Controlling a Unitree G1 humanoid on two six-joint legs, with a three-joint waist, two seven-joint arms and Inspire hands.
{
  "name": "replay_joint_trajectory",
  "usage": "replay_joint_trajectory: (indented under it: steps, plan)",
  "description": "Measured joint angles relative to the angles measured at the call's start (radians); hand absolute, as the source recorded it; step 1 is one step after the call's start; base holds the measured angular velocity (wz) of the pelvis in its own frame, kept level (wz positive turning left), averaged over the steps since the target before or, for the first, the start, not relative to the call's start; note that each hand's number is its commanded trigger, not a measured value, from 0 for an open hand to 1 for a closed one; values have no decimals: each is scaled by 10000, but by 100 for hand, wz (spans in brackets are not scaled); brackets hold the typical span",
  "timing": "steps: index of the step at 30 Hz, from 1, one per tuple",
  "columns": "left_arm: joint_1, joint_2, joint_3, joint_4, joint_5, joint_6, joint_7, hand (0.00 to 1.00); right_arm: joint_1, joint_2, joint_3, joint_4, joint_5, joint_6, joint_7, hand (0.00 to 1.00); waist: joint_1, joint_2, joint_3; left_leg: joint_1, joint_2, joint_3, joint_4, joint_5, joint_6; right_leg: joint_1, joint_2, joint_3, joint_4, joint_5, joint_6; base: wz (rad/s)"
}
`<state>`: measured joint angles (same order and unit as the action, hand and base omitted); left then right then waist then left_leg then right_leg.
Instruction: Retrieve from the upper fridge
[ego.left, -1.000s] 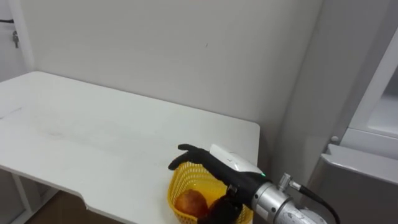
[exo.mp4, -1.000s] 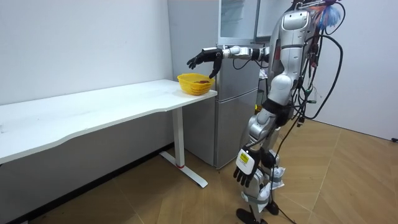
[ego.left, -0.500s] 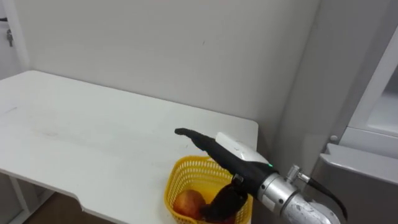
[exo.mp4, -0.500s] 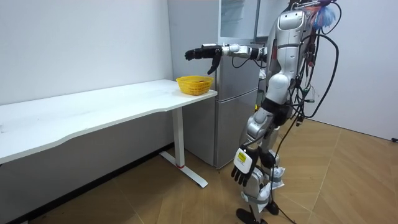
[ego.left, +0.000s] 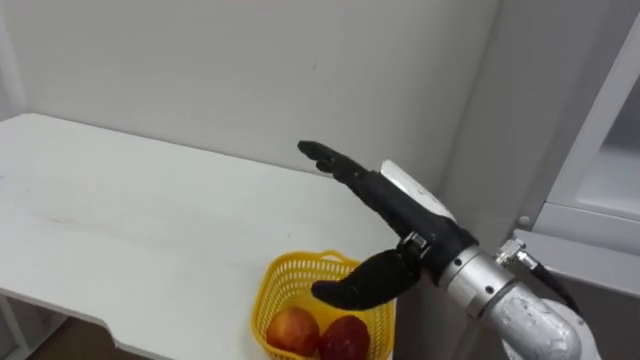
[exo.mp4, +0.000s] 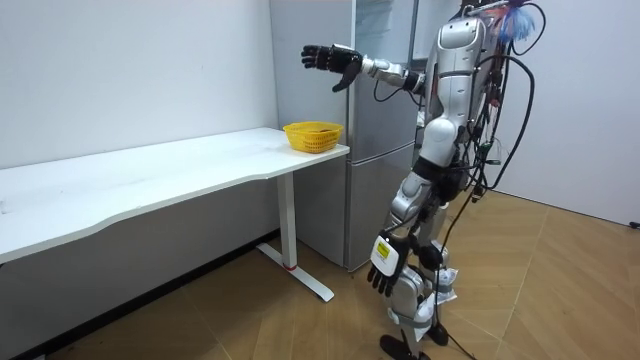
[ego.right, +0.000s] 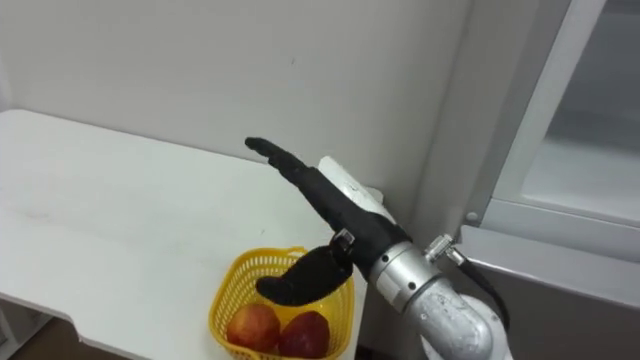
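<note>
A yellow mesh basket (ego.left: 272, 283) stands at the table's right end, holding two reddish apples (ego.left: 294, 327). My right hand (ego.left: 395, 207) hovers above and behind the basket, raised well off it, fingers stretched straight toward the wall, thumb hanging down, open and holding nothing. In the room view that right hand (exo.mp4: 329, 58) is lifted high above the basket (exo.mp4: 313, 135), at the height of the upper fridge (exo.mp4: 384, 35). My left hand (exo.mp4: 381, 277) hangs beside my leg with relaxed fingers. I stand in front of the fridge, next to the table's end.
The white table (ego.left: 120, 215) runs along the wall to my left. The grey fridge (ego.left: 590, 190) stands right of the table, with a pale inside of its upper part showing at the right edge. Wooden floor (exo.mp4: 560, 290) lies open behind me.
My right hand has risen from just over the basket to well above it, staying open and empty. The apples in the basket now show uncovered. The eye view shifted slightly.
</note>
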<state>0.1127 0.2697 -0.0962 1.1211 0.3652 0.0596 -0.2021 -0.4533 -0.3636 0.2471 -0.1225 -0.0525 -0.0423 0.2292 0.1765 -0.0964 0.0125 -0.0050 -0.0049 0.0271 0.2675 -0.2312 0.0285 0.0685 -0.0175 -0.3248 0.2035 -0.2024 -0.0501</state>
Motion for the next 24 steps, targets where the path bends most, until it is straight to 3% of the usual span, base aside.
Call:
replay_joint_trajectory:
  steps: [7,8,14,19,24]
  plan:
    - [506,-141,60,-12,-19,-19,172,0,239,-19,-91,-1615,118,-128,-18,0,-584,187,-26,353,56,254,-126,0,-2,175,41,252,11,4,-2,-10]
    - [578,-161,116,-11,-9,-21,221,0,581,-15,-270,-1940,2,-204,-63,0,-671,198,-82,369,61,271,-127,-2,-4,187,41,245,17,4,-1,0]
    - [735,-404,155,135,-55,-189,618,0,2251,6,-1049,-3686,-180,-249,-348,0,-1044,387,-166,576,101,569,-333,-1,-4,189,71,532,70,7,-2,-14]
    - [897,-473,191,142,-37,-257,642,0,2932,279,-1895,-4473,-769,-739,-1075,0,-1497,413,-166,710,138,825,-406,5,-12,192,104,790,-3,19,-18,-16]
    - [928,-500,158,184,-66,-433,688,0,4235,780,-2363,-4791,-1039,-1220,-1986,0,-1804,439,-173,826,174,1102,-469,-1,-9,174,153,1070,-9,36,-4,-14]
